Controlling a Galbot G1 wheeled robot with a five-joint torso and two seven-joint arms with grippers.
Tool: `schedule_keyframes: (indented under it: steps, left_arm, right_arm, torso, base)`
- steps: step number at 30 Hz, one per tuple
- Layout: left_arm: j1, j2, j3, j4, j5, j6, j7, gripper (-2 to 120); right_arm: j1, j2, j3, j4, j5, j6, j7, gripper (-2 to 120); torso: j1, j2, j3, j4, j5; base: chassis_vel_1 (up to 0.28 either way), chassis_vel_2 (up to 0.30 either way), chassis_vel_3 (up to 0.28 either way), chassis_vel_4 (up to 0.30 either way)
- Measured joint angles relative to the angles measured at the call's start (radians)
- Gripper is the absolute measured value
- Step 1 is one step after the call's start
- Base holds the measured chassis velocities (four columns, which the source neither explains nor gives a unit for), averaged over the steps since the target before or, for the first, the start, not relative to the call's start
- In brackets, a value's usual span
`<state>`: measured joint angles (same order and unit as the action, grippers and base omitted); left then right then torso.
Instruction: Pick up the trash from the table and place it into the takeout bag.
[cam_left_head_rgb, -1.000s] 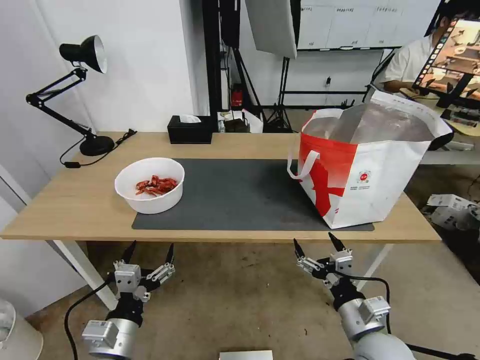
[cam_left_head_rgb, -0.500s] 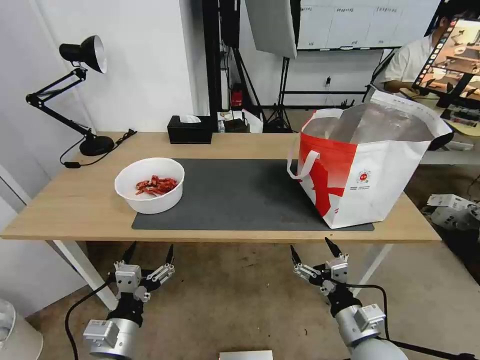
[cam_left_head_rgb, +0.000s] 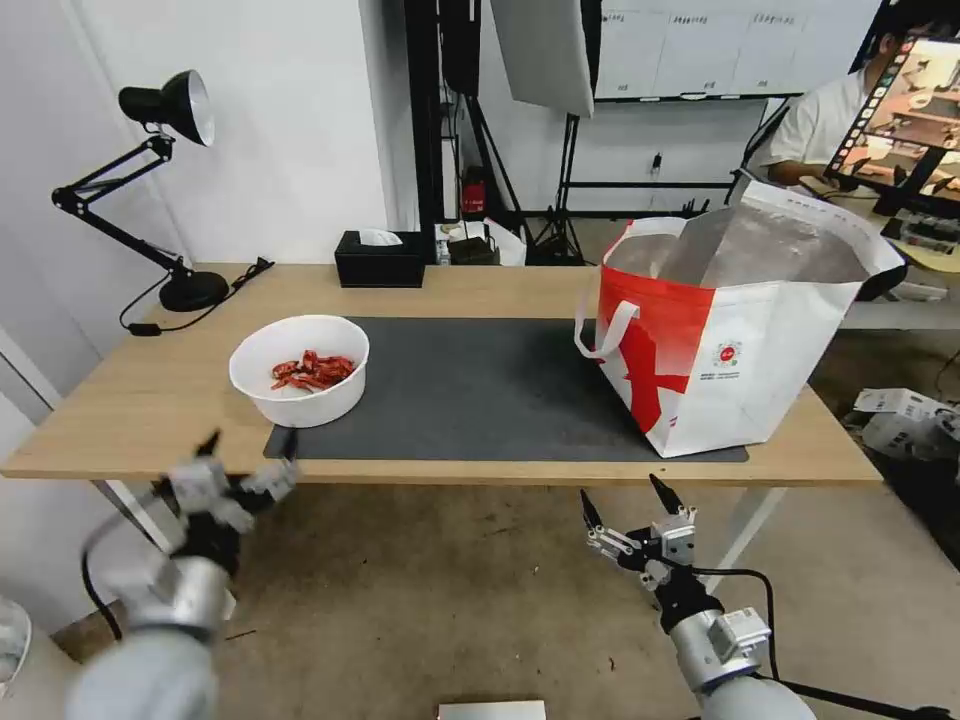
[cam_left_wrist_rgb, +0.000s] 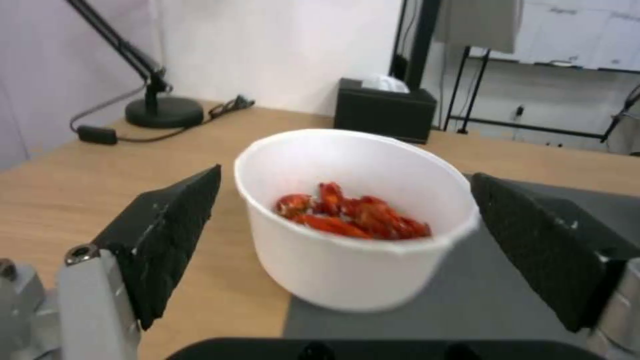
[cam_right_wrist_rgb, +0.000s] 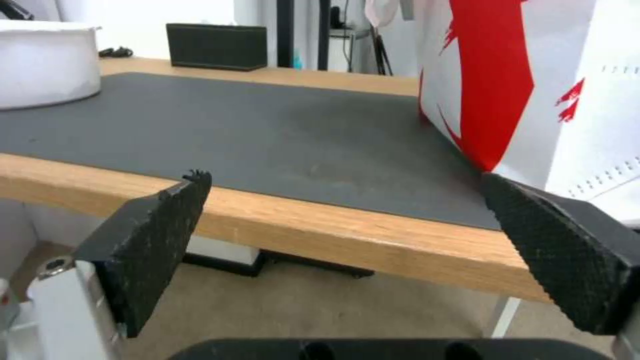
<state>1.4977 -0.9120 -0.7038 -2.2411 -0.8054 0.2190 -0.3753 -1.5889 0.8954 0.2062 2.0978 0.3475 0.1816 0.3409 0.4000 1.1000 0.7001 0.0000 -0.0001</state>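
Observation:
The trash is a white round bowl (cam_left_head_rgb: 299, 368) (cam_left_wrist_rgb: 353, 220) of red shell scraps, standing on the left end of the dark mat (cam_left_head_rgb: 480, 390) on the light-wood table (cam_left_head_rgb: 150, 400). My left gripper (cam_left_head_rgb: 248, 448) (cam_left_wrist_rgb: 343, 250) hangs open at the table's front edge, just short of the bowl, fingers spread narrower than it. The red-and-white takeout bag (cam_left_head_rgb: 735, 330) (cam_right_wrist_rgb: 533, 80) stands open on the table's right end, foil lining showing. My right gripper (cam_left_head_rgb: 625, 495) (cam_right_wrist_rgb: 347, 240) is open just short of the front edge, in front of the bag.
A black tissue box (cam_left_head_rgb: 380, 258) sits at the table's back edge. A black desk lamp (cam_left_head_rgb: 165, 180) stands at the back left corner with its cord on the wood. White table legs (cam_left_head_rgb: 150, 520) run down near the left arm. Cluttered floor lies to the right.
My left arm has risen and swung left and forward, from in front of the table up to its front edge near the bowl. The right gripper sank slightly earlier and now holds still.

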Motion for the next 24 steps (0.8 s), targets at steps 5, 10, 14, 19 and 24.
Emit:
schedule_keyframes:
  steps: [5, 10, 14, 19, 24]
  left_arm:
    - [-0.263, 0.193, 0.021, 0.139, -0.476, 0.206, -0.213, 100]
    - [-0.435, 0.252, 0.074, 0.269, -0.758, 0.305, -0.304, 100]
    - [-0.525, 0.271, 0.12, 0.355, -0.862, 0.362, -0.316, 100]
    - [-0.656, 0.274, 0.231, 0.478, -0.899, 0.385, -0.315, 100]
    - [-0.752, 0.26, 0.314, 0.549, -0.902, 0.399, -0.313, 100]
  right_arm:
    - [0.0, 0.0, 0.0, 0.0, 0.0, 0.0, 0.0, 100]
    - [0.0, 0.0, 0.0, 0.0, 0.001, 0.0, -0.001, 100]
    - [0.001, 0.0, 0.0, 0.0, 0.001, 0.0, 0.0, 100]
    - [0.001, 0.0, 0.0, 0.001, 0.001, 0.0, 0.0, 100]
    - [0.001, 0.0, 0.0, 0.001, 0.002, 0.0, 0.0, 100]
  torso:
    - [0.0, 0.0, 0.0, -0.0001, -0.0003]
    - [0.0, 0.0, 0.0, -0.0002, -0.0003]
    - [0.0, 0.0, 0.0, 0.0, 0.0]
    - [0.0, 0.0, 0.0, 0.0001, -0.0002]
    - [0.0, 0.0, 0.0, 0.0001, 0.0001]
  base:
    - [0.0, 0.0, 0.0, 0.0]
    - [0.0, 0.0, 0.0, 0.0]
    - [0.0, 0.0, 0.0, 0.0]
    - [0.0, 0.0, 0.0, 0.0]
    - [0.0, 0.0, 0.0, 0.0]
